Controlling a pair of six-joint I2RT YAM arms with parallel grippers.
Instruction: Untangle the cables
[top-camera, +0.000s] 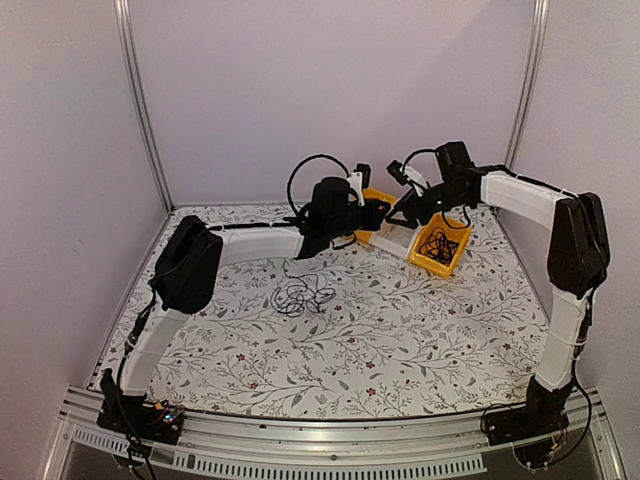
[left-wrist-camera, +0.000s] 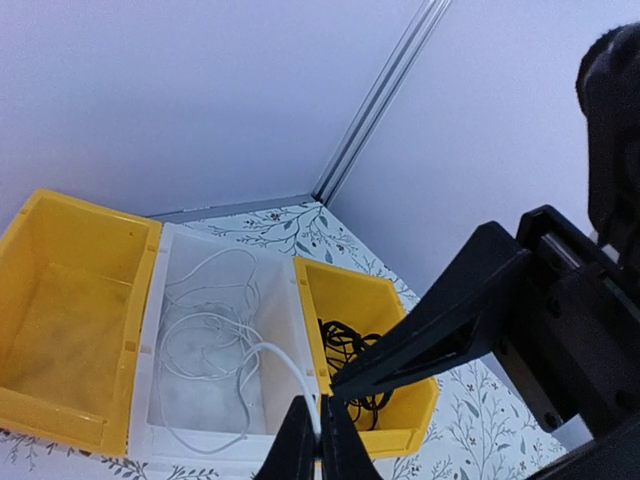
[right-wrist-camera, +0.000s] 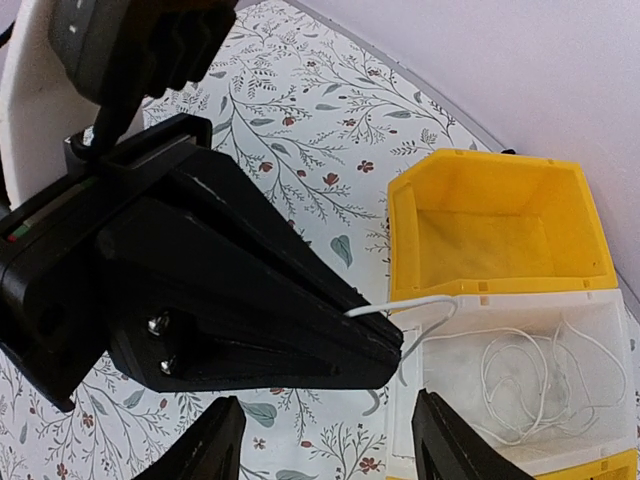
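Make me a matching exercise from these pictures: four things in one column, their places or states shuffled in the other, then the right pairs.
Things
1. white cable
2. white bin
3. loose black cable clump
4. right gripper

Places or states
A. open, holding nothing
B. between the two yellow bins
C. pinched in the left gripper
D. lying on the table, outside the bins

Pairs: 1-C, 2-B, 3-D, 4-A
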